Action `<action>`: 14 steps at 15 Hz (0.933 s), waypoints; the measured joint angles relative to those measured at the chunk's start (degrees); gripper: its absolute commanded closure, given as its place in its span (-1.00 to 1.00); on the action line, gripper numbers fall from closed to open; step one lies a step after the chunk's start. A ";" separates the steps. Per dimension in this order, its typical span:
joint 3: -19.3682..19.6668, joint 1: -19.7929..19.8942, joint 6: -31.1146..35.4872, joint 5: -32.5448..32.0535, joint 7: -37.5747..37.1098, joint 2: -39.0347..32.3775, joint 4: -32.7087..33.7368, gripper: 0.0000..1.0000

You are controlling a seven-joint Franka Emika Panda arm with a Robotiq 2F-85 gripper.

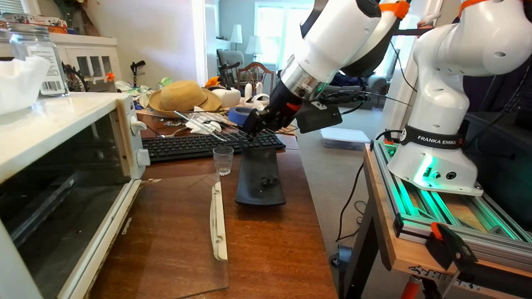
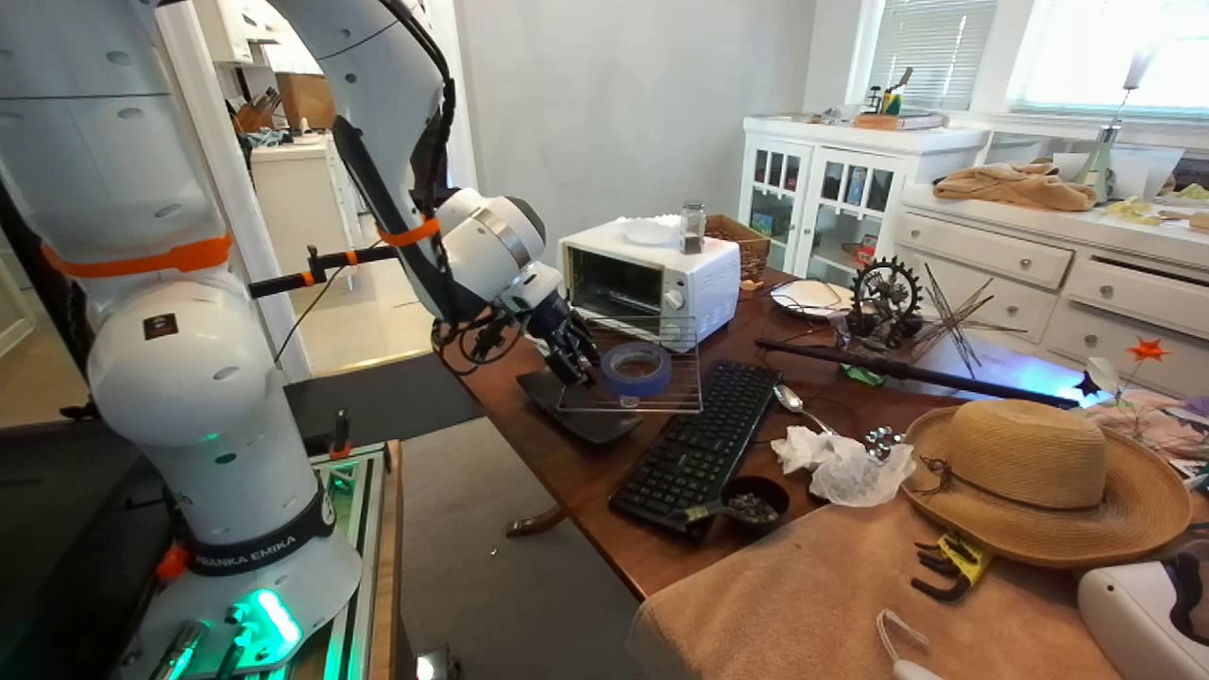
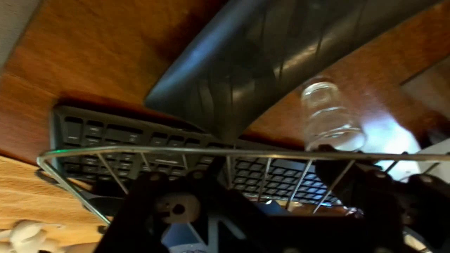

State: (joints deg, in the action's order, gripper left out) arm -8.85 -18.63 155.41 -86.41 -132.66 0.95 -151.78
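My gripper (image 1: 248, 132) is angled down over the table, above the far end of a black curved tray (image 1: 258, 172). A thin metal wire rack (image 1: 200, 126) lies at the fingers, raised and tilted over the keyboard. In the wrist view the fingers (image 3: 272, 165) stand apart, and the rack's rim (image 3: 175, 150) and wires cross in front of them. My gripper holds the rack up. A blue tape roll (image 2: 636, 378) is beside the gripper at the rack; whether it rests on it is unclear. A clear glass (image 1: 223, 160) stands beside the tray.
A white toaster oven (image 2: 704, 293) has its glass door (image 1: 174, 236) lowered over the table. A black keyboard (image 1: 178, 147) lies beyond the tray. A dark bowl (image 2: 756, 501), spoon (image 2: 791, 401), crumpled white paper (image 2: 855, 467) and straw hat (image 1: 183, 95) lie farther along.
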 measured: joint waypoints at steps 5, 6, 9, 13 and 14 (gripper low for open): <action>-0.95 -0.94 2.62 -2.57 1.32 -7.61 7.95 -0.28; -0.93 -0.92 2.62 -2.70 1.32 -7.94 8.09 -0.28; -0.90 -0.92 2.62 -2.78 1.32 -7.99 8.09 0.22; -0.19 -0.57 1.35 -0.71 0.61 -7.95 7.37 0.22; 0.29 -0.26 0.81 -0.10 -0.54 -7.71 6.81 0.22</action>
State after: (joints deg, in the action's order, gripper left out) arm -8.56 -18.89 156.22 -86.51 -133.20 -6.76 -144.96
